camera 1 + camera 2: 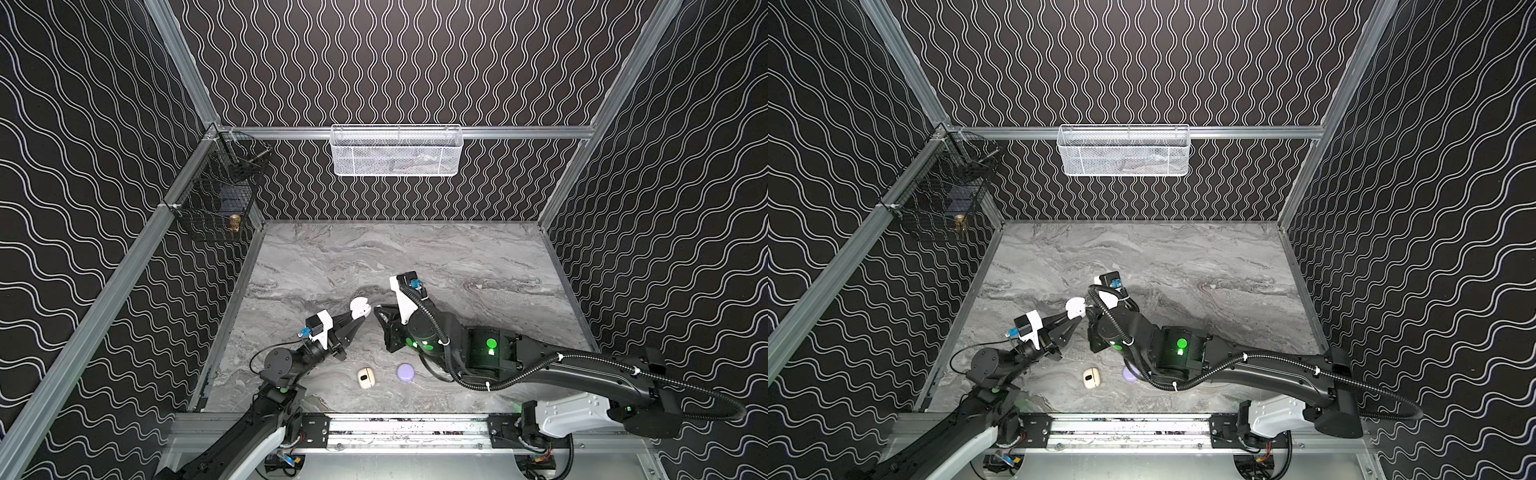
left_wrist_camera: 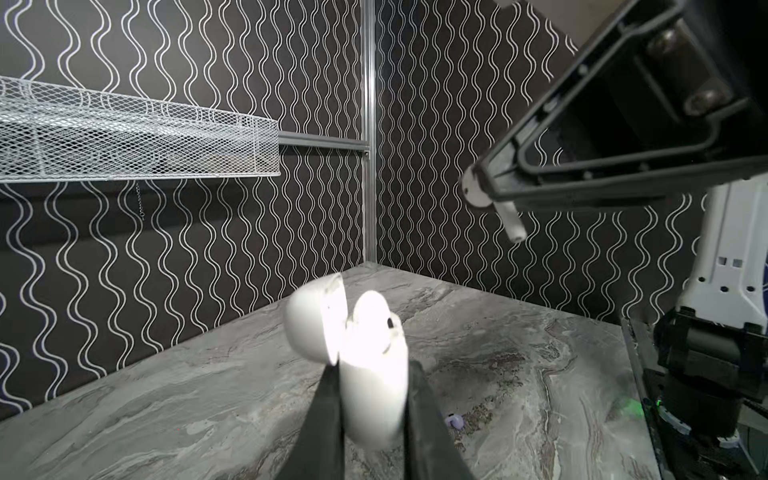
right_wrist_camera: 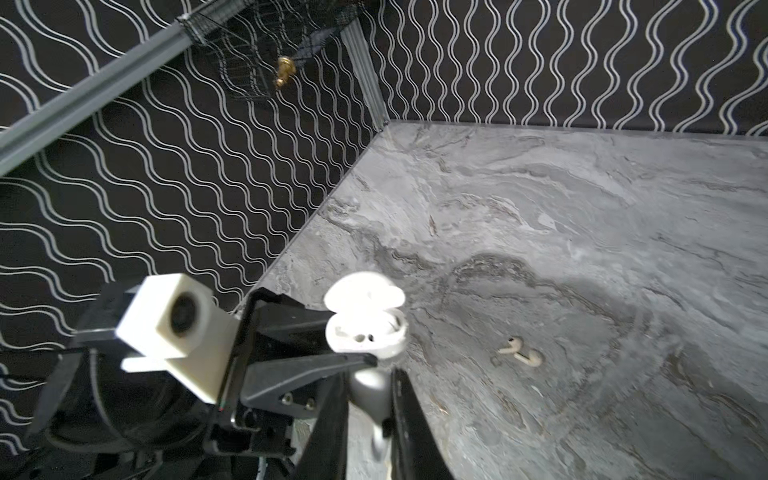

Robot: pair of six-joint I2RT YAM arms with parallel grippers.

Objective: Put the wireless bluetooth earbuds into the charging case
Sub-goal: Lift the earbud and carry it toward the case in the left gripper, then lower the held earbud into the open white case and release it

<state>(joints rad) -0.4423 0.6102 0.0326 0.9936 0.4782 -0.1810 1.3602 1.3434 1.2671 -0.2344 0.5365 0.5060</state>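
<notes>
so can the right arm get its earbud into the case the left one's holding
Probably yes: the left gripper holds the white case lid-open toward the right gripper, which is shut on a white earbud just beside it, with nothing between them.

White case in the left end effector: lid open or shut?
Open. The white charging case has its lid hinged back; the right wrist view shows its exposed earbud wells.
</notes>
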